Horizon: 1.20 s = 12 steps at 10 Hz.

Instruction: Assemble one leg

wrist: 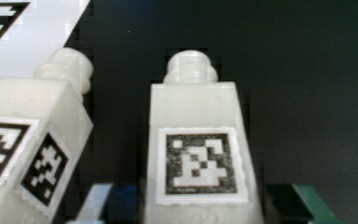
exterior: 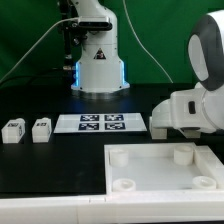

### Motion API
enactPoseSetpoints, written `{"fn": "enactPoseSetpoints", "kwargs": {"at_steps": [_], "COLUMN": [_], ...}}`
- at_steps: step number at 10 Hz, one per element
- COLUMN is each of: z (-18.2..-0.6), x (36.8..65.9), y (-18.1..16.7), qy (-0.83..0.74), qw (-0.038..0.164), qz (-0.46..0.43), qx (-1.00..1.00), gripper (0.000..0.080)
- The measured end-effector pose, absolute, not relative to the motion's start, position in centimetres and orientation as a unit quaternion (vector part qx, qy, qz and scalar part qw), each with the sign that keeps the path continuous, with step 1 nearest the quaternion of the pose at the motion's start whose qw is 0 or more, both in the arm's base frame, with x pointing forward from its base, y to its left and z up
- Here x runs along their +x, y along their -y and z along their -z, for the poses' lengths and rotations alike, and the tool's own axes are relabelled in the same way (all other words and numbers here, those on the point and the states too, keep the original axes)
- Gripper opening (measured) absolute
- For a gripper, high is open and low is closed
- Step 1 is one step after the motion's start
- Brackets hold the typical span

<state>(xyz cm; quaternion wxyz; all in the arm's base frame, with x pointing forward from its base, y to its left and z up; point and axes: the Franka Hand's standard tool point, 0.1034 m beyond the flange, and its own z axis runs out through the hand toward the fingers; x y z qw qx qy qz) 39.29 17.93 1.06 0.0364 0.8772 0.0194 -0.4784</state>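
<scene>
Small white plastic block with a black-and-white square marker tag on its face, the leg (wrist: 202, 130), sitting right under the wrist on the black table (wrist: 291, 60) and bracketed at its tagged end by the dark fingers (wrist: 108, 205) of the two-finger gripper (wrist: 204, 204). Jaws parted to about the block's width, one on each long side. Cannot tell whether they press on the plastic or stop just short, since the thin dark slivers along both flanks are too blurred to read. Long axis running straight away from the wrist camera and crosswise to the line between the fingers, with the rounded peg end farthest from the gripper. Just beside it, across a narrow dark gap, a second white tagged block (wrist: 34, 130) of the same make, lying roughly alongside. In the exterior view, gripper and leg both low under the bulky white arm (exterior: 190, 105) at the exterior view's right. Two more like blocks (exterior: 12, 130) (exterior: 40, 128) well apart at that view's left, the marker board (exterior: 100, 122) between, and the big flat white socketed panel (exterior: 150, 170) in front. Probably calls for a firm squeeze across the narrow width, then a straight lift. Likely hazard: the finger in the gap nudging the neighbouring block.
</scene>
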Motion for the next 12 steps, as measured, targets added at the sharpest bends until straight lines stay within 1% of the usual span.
{"fn": "enactPoseSetpoints", "kwargs": {"at_steps": [9, 10, 11, 12], "z": [-1.1, -1.5, -2.8, -4.0], "x": [39.3, 39.6, 40.8, 42.8], "y": [-17.9, -17.8, -17.4, -17.1], "qy": [-0.019, -0.028, -0.038, -0.046], "qw": [0.036, 0.033, 0.026, 0.019], "qz": [0.478, 0.475, 0.470, 0.432], "qx": [0.877, 0.879, 0.881, 0.901], "gripper": [0.0294, 0.0294, 0.0293, 0.0294]}}
